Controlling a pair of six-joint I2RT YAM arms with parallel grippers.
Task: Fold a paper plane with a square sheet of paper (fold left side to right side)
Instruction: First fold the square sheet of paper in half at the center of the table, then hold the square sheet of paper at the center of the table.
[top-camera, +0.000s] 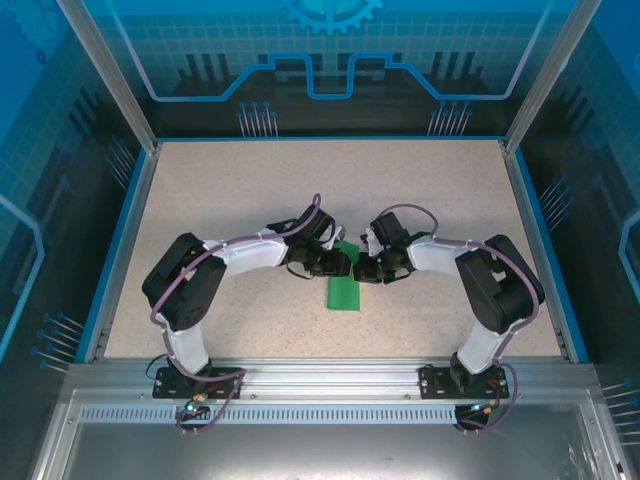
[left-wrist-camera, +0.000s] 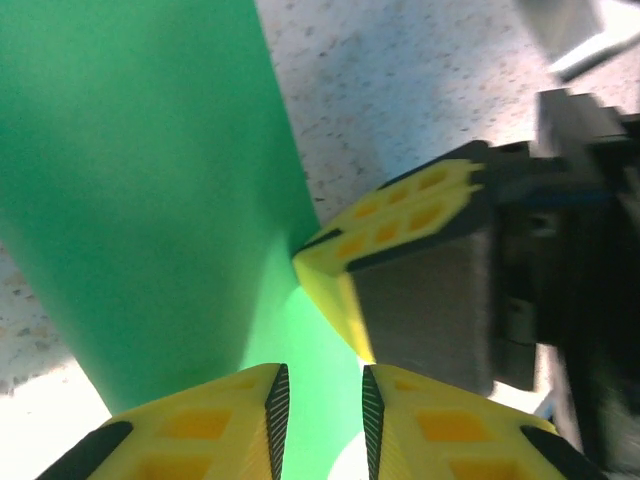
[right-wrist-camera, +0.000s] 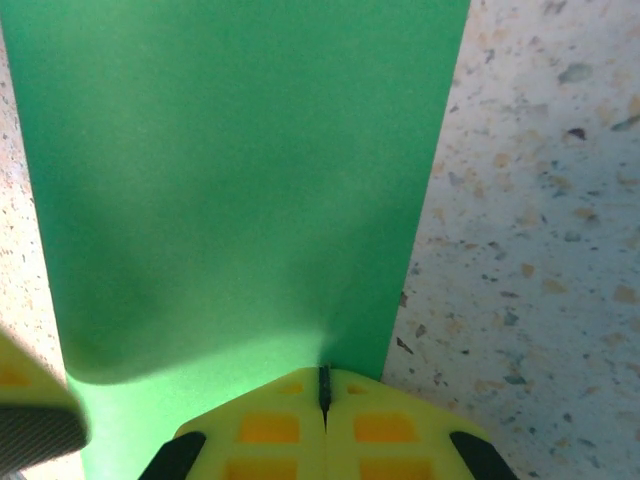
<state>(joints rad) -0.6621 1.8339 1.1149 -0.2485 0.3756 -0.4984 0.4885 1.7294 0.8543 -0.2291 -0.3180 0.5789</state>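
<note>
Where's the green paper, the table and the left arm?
green paper (right-wrist-camera: 240, 180), right wrist view, its flat middle.
table (top-camera: 250, 190), top external view, bare speckled top.
left arm (top-camera: 245, 255), top external view, white forearm.

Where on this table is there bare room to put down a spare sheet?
Bare: the table from the arms to the back wall, and strips outside each elbow. Crowded: the centre, where the left pincer and right pincer meet over the green paper.
</note>
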